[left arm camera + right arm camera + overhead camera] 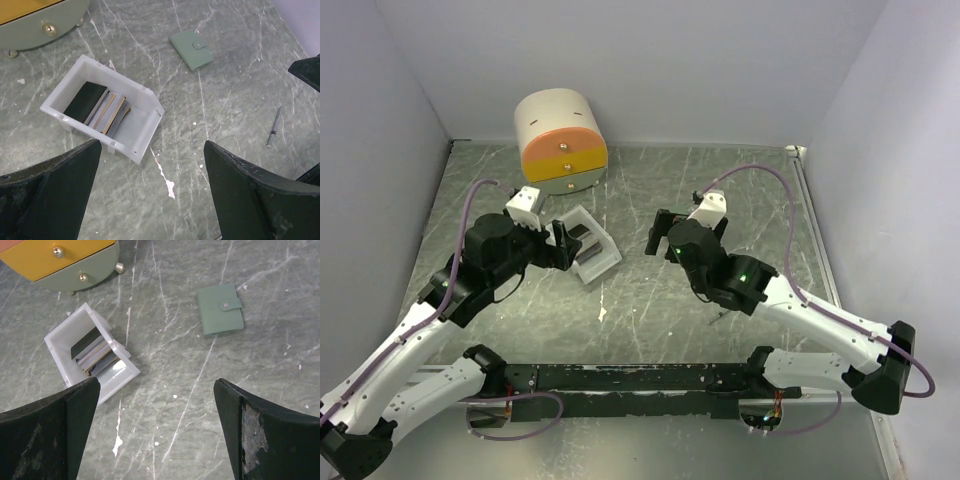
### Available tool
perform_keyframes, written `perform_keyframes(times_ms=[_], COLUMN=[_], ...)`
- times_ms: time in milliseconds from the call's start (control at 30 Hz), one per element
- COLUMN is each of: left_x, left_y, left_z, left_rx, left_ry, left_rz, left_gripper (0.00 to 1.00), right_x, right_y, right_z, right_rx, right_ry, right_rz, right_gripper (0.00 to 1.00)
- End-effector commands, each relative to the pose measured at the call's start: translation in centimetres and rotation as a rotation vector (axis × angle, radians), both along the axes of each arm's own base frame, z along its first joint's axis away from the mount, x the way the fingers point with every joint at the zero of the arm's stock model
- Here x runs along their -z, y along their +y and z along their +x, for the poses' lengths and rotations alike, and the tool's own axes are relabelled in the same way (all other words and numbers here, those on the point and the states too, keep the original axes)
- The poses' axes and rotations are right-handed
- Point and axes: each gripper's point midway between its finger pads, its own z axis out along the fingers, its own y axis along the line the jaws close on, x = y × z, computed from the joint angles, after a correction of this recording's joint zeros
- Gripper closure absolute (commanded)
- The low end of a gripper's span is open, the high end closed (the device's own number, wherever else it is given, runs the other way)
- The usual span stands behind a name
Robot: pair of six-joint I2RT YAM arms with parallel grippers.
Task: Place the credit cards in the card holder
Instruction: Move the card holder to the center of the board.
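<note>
Several credit cards (100, 106), dark ones and one with an orange edge, stand on edge inside a white open-topped box (141, 140); they also show in the right wrist view (92, 351). The grey-green card holder (191, 49) lies shut on the table, clasp up, apart from the box; the right wrist view shows it too (220, 310). In the top view the right arm hides it. My left gripper (151, 145) is open and empty, high above the table, facing the box. My right gripper (156, 381) is open and empty above bare table between box and holder (658, 235).
A big cream cylinder with orange and yellow drawers (560, 140) stands at the back left, close behind the white box (592, 243). A slim grey pen (275, 126) lies on the marble-patterned table to the right. Walls close in the table on three sides.
</note>
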Motion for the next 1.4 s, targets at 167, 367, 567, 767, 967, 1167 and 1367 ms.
perform_keyframes(times_ms=[167,367,567,767,967,1167,1367], left_x=[0.3,0.6,0.5,0.0,-0.1,-0.2,-0.2], left_y=[-0.1,0.5,1.0,1.4,1.4,1.7,1.7], left_z=[-0.2,-0.3,-0.8,-1.2,-1.2,-1.2,-1.3], left_rx=[0.019,0.004,-0.007,-0.005,-0.004,-0.012,-0.012], left_ry=[-0.013,-0.019,-0.025,-0.056,-0.059,-0.069,-0.069], left_rz=[0.020,0.035,0.032,0.023,0.030,0.027,0.028], left_gripper=[0.04,0.04,0.04,0.04,0.04,0.04,0.04], right_x=[1.3,4.1,7.8,11.3,14.1,17.0,18.9], right_y=[0.8,1.9,1.3,0.5,-0.7,-2.4,-3.3], right_z=[2.0,5.4,9.8,13.4,16.6,18.1,19.5], right_rx=[0.058,0.057,0.023,0.010,0.031,0.048,0.037], right_ry=[-0.009,0.056,0.143,0.190,0.268,0.334,0.371], right_rz=[-0.099,-0.195,-0.213,-0.285,-0.342,-0.377,-0.387], right_gripper=[0.00,0.03,0.28,0.51,0.51,0.52,0.51])
